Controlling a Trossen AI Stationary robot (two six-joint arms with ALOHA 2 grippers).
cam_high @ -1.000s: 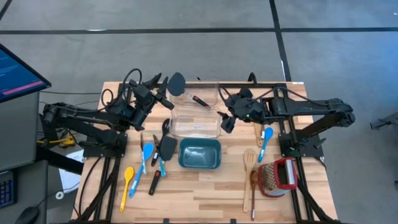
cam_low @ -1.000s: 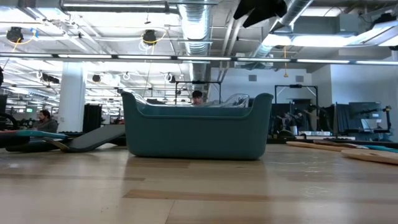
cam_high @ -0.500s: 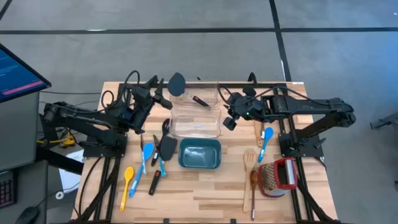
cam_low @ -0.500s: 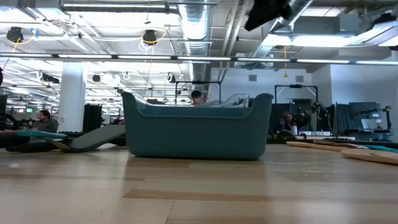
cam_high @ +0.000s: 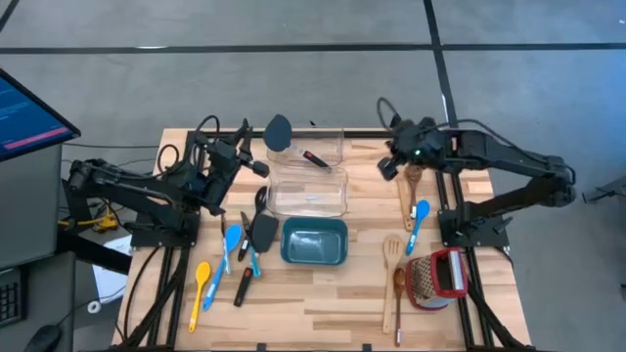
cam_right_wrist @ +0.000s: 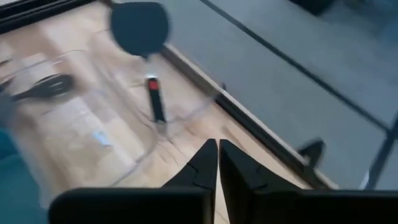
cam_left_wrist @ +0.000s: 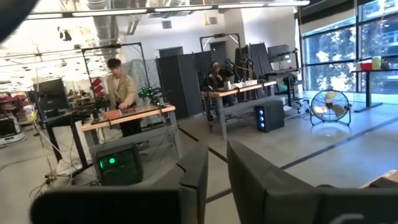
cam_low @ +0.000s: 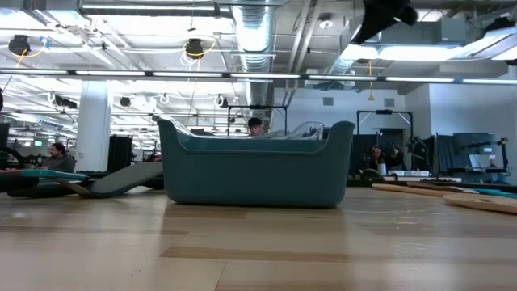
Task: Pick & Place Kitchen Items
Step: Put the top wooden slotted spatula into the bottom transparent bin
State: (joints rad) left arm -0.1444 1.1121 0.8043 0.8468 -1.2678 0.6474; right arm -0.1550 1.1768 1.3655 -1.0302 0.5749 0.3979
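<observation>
At nine o'clock on the wooden table (cam_high: 323, 303) we find the left gripper (cam_high: 256, 166), its jaws nearly together with a slim gap and nothing pinched. Below it, around seven o'clock, lie slim long-handled utensils: a yellow spoon (cam_high: 200, 286), a blue spoon (cam_high: 229, 246), a flat black spatula (cam_high: 260, 235).

At the centre stands a clear, glossy rectangular container (cam_high: 307, 176). A black ladle (cam_high: 287, 140) leans in it, its round bowl jutting over the twelve o'clock rim, its handle banded red near the head. Just beside it, toward six o'clock, sits a teal tub (cam_high: 314, 242) with rounded corners and matte walls; it seems to hold nothing, though the level view hides its floor.

At two o'clock the right gripper (cam_high: 385, 168) hangs with jaws pressed together, holding nothing. Toward four o'clock rest a brown wooden spoon (cam_high: 410, 186), another blue spoon (cam_high: 419, 223), a pale slotted wooden spatula (cam_high: 390, 274) and a red-framed grater (cam_high: 442, 277).
</observation>
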